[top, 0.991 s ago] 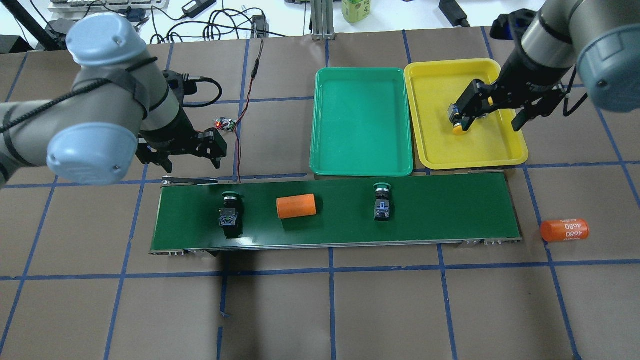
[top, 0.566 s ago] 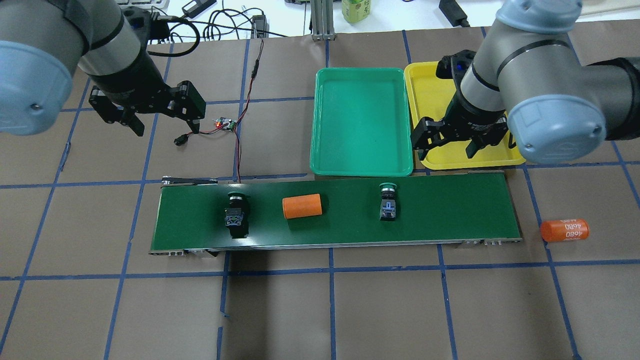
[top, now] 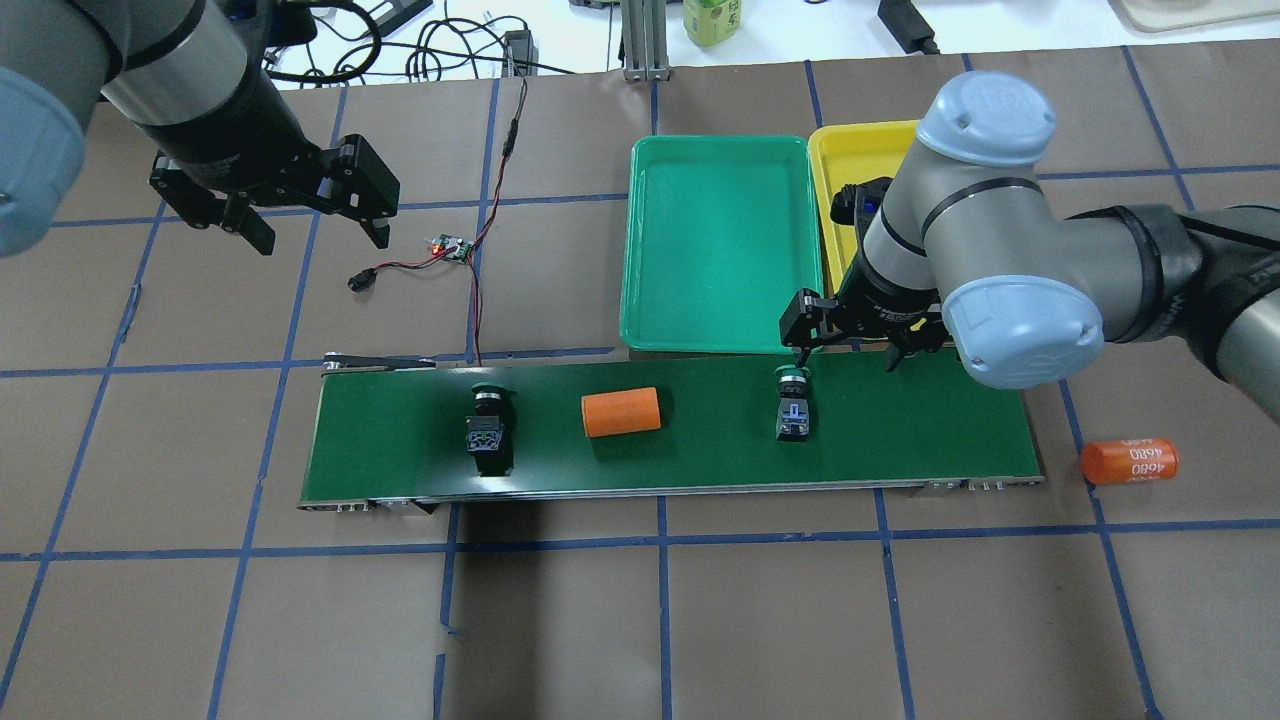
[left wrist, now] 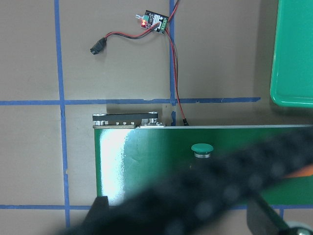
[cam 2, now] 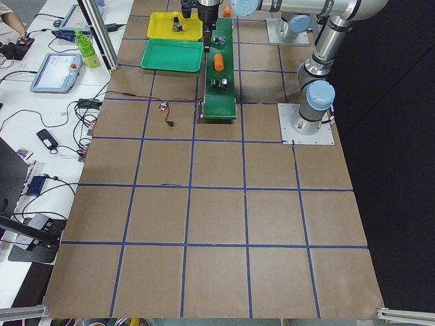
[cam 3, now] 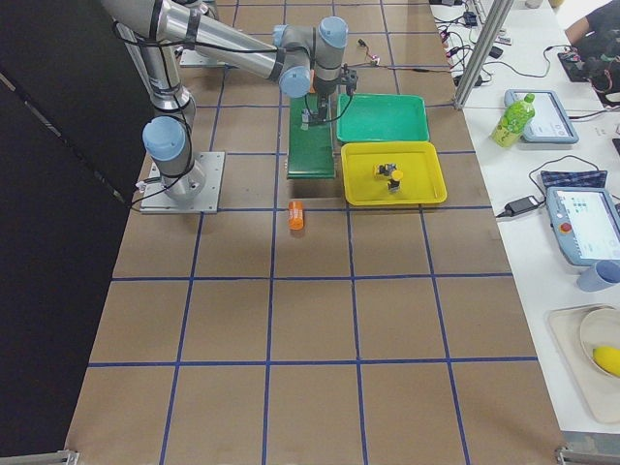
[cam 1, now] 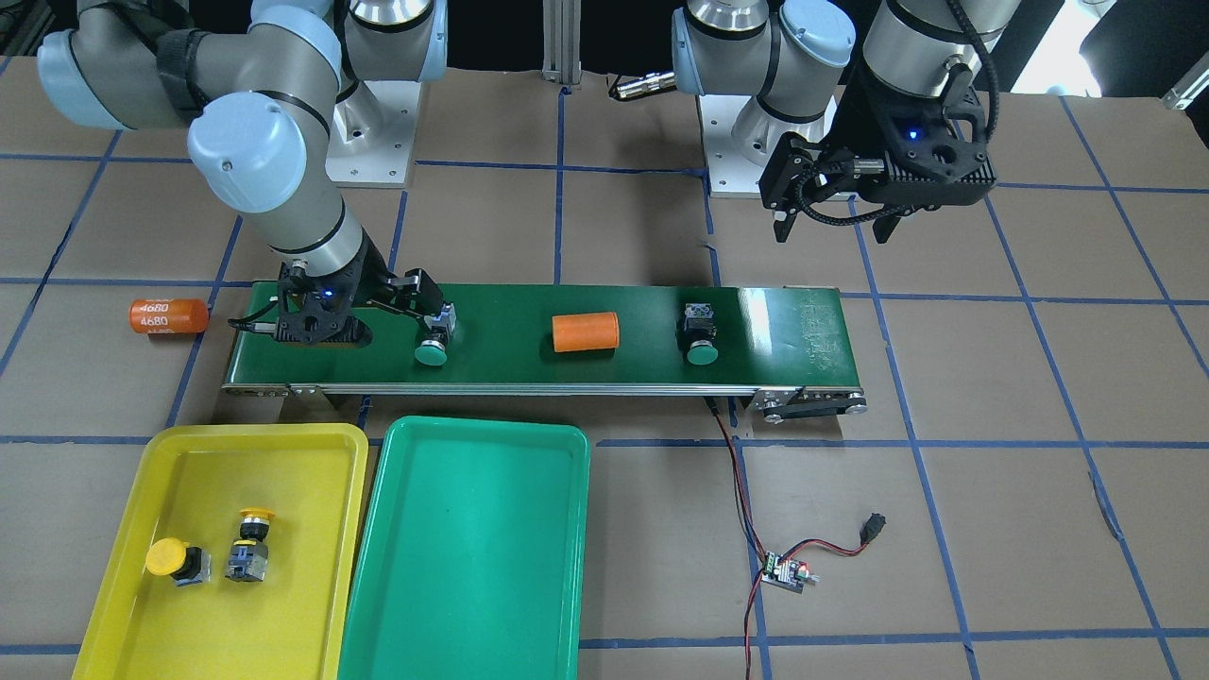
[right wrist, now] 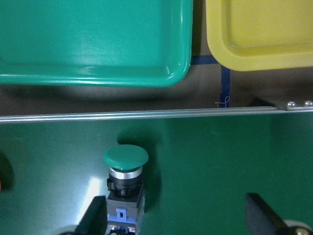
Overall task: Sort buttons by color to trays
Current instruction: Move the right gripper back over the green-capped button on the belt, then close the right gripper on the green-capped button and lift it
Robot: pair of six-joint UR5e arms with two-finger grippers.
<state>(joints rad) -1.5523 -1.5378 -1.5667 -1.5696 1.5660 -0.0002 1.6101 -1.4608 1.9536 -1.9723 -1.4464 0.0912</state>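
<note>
Two green-capped buttons lie on the dark-green belt, one toward its left [top: 490, 428] and one toward its right [top: 795, 405]. My right gripper [top: 848, 345] hangs open just above the right one. In the right wrist view that button [right wrist: 124, 183] sits close to the left finger [right wrist: 95, 218], with the jaws wide apart. Two yellow-capped buttons [cam 1: 172, 559] [cam 1: 250, 546] rest in the yellow tray [cam 1: 312, 453]. Nothing lies in the green tray [cam 1: 472, 567]. My left gripper [top: 322, 240] is open and holds nothing, raised over the table behind the belt's left end.
An orange cylinder [top: 620, 412] lies on the belt [top: 900, 420] between the two green buttons. Another orange cylinder [top: 1130, 460] lies on the table off the belt's right end. A small circuit board with red and black wires [top: 452, 248] sits behind the belt's left end.
My right gripper let go of a yellow button in the yellow tray and came down to the belt's right green button. My left arm drew back from the belt. The belt's objects shifted right.
</note>
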